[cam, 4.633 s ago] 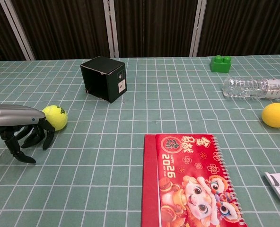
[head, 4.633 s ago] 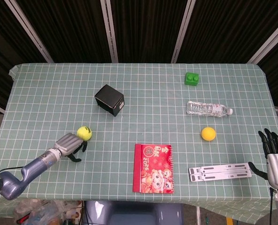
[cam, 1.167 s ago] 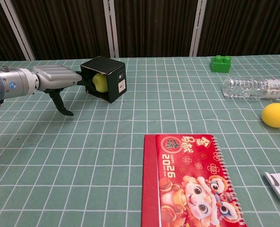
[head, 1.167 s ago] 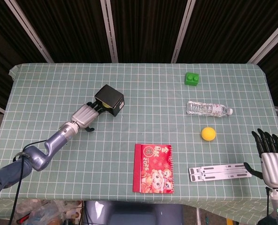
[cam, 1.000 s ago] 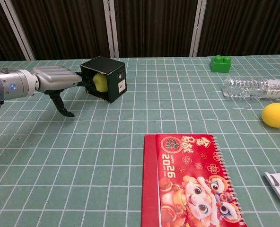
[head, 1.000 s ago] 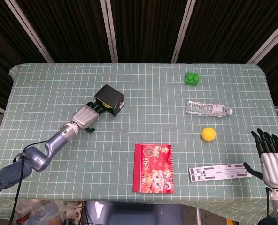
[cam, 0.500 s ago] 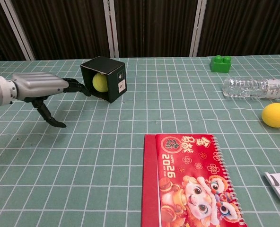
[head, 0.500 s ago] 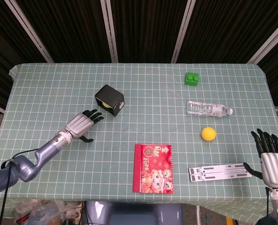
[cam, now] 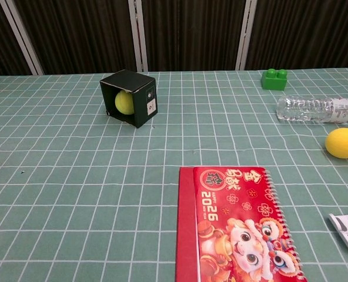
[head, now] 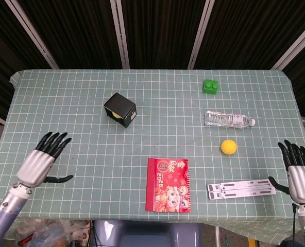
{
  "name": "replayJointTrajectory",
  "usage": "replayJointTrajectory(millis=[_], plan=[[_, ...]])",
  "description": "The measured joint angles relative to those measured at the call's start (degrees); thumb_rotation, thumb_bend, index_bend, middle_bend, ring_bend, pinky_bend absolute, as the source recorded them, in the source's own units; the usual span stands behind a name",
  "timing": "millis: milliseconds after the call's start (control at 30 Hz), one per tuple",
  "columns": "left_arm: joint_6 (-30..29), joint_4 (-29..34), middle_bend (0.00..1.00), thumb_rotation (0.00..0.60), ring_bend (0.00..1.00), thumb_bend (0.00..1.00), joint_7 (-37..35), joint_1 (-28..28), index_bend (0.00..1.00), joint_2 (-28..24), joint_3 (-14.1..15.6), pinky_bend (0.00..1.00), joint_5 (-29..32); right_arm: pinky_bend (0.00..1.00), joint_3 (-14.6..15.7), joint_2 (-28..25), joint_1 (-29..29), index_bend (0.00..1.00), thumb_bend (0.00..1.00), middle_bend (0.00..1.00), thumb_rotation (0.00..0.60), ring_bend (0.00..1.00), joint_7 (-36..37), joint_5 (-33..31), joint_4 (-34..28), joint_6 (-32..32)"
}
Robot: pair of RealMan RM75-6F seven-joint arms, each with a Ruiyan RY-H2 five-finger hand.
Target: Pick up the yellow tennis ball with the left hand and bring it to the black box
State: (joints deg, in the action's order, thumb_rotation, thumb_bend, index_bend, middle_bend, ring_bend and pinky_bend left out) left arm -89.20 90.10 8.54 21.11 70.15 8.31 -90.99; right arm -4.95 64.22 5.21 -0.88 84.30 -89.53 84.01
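The yellow tennis ball (cam: 124, 102) lies inside the black box (cam: 136, 93), which rests on its side with the opening facing left; in the head view only a sliver of the ball (head: 112, 113) shows at the mouth of the box (head: 120, 109). My left hand (head: 40, 158) is far from the box, near the table's front left edge, empty with fingers spread. My right hand (head: 300, 176) hovers off the front right corner, fingers apart and holding nothing. Neither hand appears in the chest view.
A red calendar (head: 169, 184) lies front centre. A white folding stand (head: 241, 188) sits to its right. Further back on the right are a yellow-orange ball (head: 228, 147), a lying water bottle (head: 229, 120) and a green block (head: 210, 86).
My left hand released the tennis ball inside the box, then drew back to the front left edge and left the chest view. The ball stays in the box.
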Motion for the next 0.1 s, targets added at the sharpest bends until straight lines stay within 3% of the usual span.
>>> replayJointTrajectory(millis=[100], plan=[[-8.93, 2.13, 0.0, 0.276, 0.0, 0.03, 3.08, -6.88, 0.0, -0.21, 0.29, 0.03, -1.02, 0.0, 0.32, -0.3, -0.14, 0.0, 0.23, 0.0, 0.6, 0.0, 0.49, 0.76, -0.4, 0.29]])
